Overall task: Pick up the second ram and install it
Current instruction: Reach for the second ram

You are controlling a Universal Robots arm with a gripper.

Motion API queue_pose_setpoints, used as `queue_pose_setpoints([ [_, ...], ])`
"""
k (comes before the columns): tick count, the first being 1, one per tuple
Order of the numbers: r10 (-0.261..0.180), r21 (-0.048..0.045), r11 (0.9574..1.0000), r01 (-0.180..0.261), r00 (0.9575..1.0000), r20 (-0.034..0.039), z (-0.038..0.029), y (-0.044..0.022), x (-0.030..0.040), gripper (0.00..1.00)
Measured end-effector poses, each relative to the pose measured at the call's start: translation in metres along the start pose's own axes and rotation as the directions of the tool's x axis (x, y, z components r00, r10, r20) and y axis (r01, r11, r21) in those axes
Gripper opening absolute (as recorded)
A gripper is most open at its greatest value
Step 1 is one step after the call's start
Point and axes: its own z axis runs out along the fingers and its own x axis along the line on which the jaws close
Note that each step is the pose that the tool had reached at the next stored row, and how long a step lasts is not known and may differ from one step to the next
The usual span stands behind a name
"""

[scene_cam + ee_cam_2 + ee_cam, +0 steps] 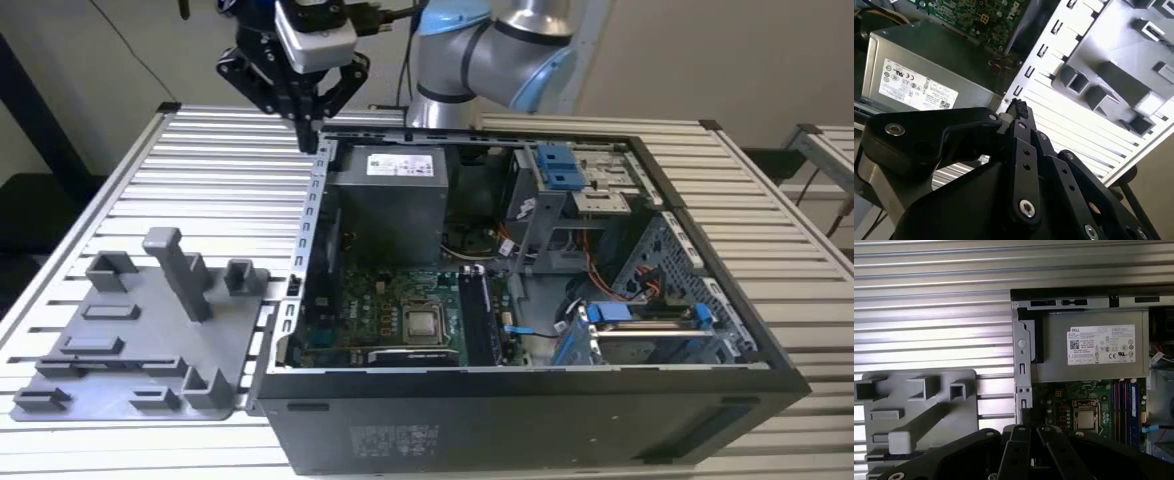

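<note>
On the ribbed metal worktop [160, 180], at the exterior view's left, a grey holder tray [134, 330] with upright posts is seen. A dark narrow strip lying low along the tray's near edge appears to be the second ram [114, 362], though this cannot be made out with certainty. To the right of the tray and well apart from that strip, the hand [310, 140] is poised just above the far left corner of an open computer case [534, 410]. Its fingers are pressed together and nothing is seen between them. In the second wrist view the closed fingertips [1018, 107] are shown over the case wall, with the tray beyond. Inside the case, a grey power supply [387, 195] is mounted by that corner, and a green motherboard [387, 310] with its processor [424, 322] is laid nearer the camera. A dark memory stick [478, 315] is seated upright in the slots just beside the processor. Farther right, blue drive brackets [561, 165] are fitted, and the robot arm [494, 50] is seen behind the case.
</note>
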Motion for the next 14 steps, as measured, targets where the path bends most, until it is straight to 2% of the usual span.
queue_pose_setpoints([
  [6, -0.001, 0.0000, 1.0000, 0.001, 1.0000, 0.0000, -0.0004, -0.0011, 0.0164, 0.11],
  [14, -0.001, 0.0000, 1.0000, 0.001, 1.0000, -0.0001, -0.0009, -0.0028, 0.0421, 0.11],
])
